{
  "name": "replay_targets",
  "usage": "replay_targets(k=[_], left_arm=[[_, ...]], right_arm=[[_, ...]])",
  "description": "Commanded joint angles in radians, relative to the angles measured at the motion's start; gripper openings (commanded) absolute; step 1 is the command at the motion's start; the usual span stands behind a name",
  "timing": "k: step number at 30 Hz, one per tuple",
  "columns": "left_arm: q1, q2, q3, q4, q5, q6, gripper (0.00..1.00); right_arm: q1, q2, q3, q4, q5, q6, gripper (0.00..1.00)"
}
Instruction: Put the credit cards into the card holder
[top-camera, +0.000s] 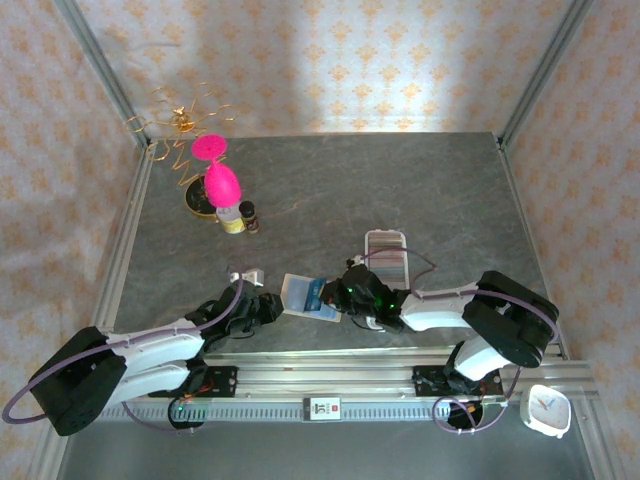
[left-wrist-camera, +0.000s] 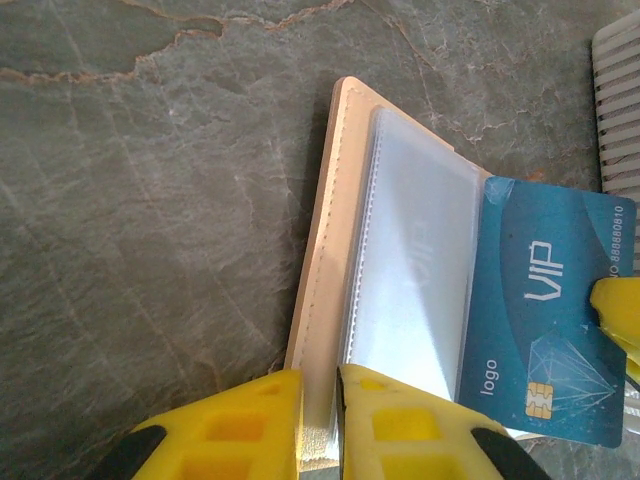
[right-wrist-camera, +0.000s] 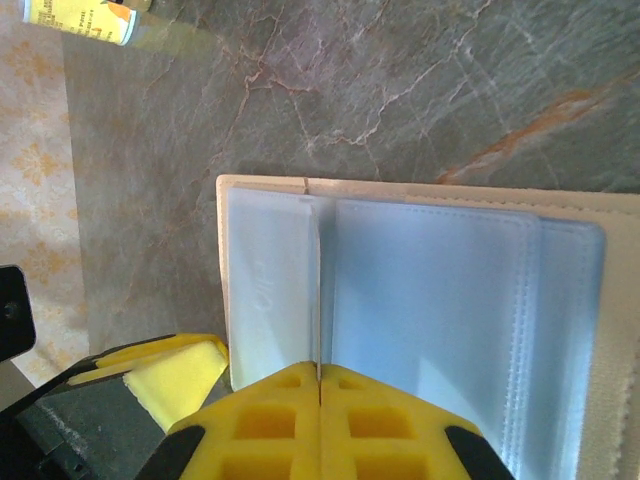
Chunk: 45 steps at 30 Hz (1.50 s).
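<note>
The card holder (top-camera: 298, 292) lies open near the table's front edge, with a tan cover (left-wrist-camera: 320, 250) and clear sleeves inside. My left gripper (left-wrist-camera: 320, 375) is closing on the near edge of that cover. It reaches in from the left (top-camera: 268, 303). A blue credit card (left-wrist-camera: 545, 300) printed "VIP" rests over the sleeves' right side. My right gripper (right-wrist-camera: 320, 368) is shut on this card (right-wrist-camera: 319, 290), seen edge-on above the holder (right-wrist-camera: 400, 190). In the top view the right gripper (top-camera: 347, 295) meets the card (top-camera: 322, 297) from the right.
A white ridged tray (top-camera: 385, 255) stands just behind the right gripper. At the back left are a pink ornament on a gold wire stand (top-camera: 215, 175) and small bottles (top-camera: 240, 218). A small white object (top-camera: 245, 275) lies behind the left gripper.
</note>
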Motion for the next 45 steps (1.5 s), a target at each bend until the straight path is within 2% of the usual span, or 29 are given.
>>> replay_targets(k=[1, 22, 32, 45], left_arm=[[-0.007, 0.009, -0.013, 0.026, -0.007, -0.002, 0.17], [-0.017, 0.026, -0.009, 0.028, -0.009, -0.001, 0.15], [-0.018, 0.03, -0.002, 0.027, -0.009, -0.002, 0.14], [-0.02, 0.038, 0.001, 0.028, -0.005, 0.0, 0.14]], right_arm=[[0.0, 0.01, -0.015, 0.03, 0.021, 0.029, 0.0], [0.0, 0.045, -0.019, 0.036, 0.008, 0.055, 0.0], [0.006, 0.084, 0.021, 0.026, -0.038, 0.019, 0.0], [0.006, 0.125, 0.088, -0.02, -0.019, -0.032, 0.0]])
